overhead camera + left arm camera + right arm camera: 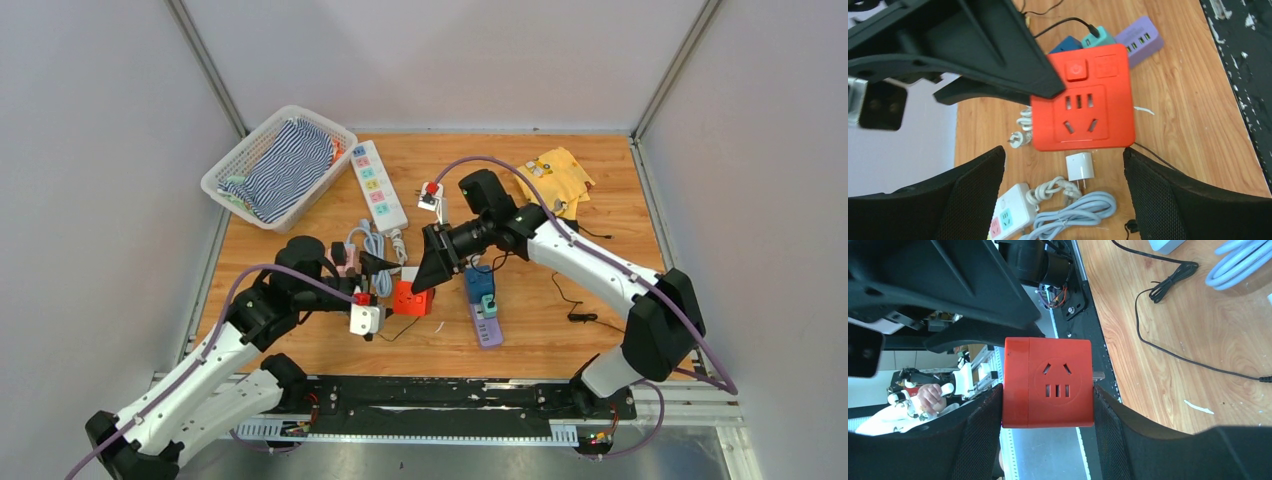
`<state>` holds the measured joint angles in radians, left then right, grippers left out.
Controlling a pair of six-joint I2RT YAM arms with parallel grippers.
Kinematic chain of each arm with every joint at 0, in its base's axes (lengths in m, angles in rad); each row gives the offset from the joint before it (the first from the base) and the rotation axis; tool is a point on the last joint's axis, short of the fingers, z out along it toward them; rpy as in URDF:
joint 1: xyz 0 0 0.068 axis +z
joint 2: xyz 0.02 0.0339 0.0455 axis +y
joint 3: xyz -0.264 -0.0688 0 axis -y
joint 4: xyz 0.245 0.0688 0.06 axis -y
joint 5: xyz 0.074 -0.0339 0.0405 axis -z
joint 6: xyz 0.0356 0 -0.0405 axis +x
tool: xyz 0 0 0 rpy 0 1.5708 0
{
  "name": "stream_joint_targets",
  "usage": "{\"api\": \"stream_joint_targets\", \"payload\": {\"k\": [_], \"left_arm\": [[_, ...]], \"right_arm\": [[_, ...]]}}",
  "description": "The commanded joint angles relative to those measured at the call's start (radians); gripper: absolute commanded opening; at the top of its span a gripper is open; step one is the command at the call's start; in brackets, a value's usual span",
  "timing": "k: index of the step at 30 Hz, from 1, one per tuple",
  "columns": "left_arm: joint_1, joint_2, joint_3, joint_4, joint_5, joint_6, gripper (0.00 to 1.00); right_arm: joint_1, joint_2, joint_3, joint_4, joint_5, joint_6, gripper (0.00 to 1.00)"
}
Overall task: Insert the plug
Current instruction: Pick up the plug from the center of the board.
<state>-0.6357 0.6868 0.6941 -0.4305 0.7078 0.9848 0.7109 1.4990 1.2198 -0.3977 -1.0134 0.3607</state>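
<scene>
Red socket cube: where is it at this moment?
In the top view the red socket cube is near the centre of the table, clamped in the right hand, just left of the purple power strip.

White arm links point(590, 262), black joints point(655, 330), purple cables point(480, 160), black mesh-textured fingers point(973, 200)

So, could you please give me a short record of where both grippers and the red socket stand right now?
right gripper: closed on the red socket cube, one finger on each side
left gripper: open, holding nothing, looking down on the cube's socket face
socket holes: all free, nothing plugged in
white charger: lying loose on the table, close by the cube
task state: plug not yet inserted
</scene>
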Motion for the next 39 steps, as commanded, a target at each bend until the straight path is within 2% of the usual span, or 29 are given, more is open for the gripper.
{"api": "stream_joint_targets", "payload": {"k": [1,8,13,28,39], "left_arm": [[-0.073,0.029,0.028,-0.049,-0.098,0.099,0.89],[-0.098,0.057,0.057,-0.075,-0.133,0.030,0.97],[-0.098,0.058,0.083,-0.096,-0.122,-0.019,0.98],[-0.115,0.198,0.142,-0.097,-0.135,-0.086,0.88],[-0.124,0.214,0.130,-0.119,-0.171,-0.080,0.79]], "right_arm": [[-0.011,0.017,-0.003,-0.013,-0.036,0.049,0.00],[-0.011,0.035,0.010,-0.049,0.025,0.016,0.00],[-0.013,0.051,0.023,-0.072,0.054,0.008,0.00],[-0.010,0.079,0.056,-0.070,0.068,0.045,0.00],[-0.010,0.113,0.077,-0.067,0.052,0.059,0.00]]}}
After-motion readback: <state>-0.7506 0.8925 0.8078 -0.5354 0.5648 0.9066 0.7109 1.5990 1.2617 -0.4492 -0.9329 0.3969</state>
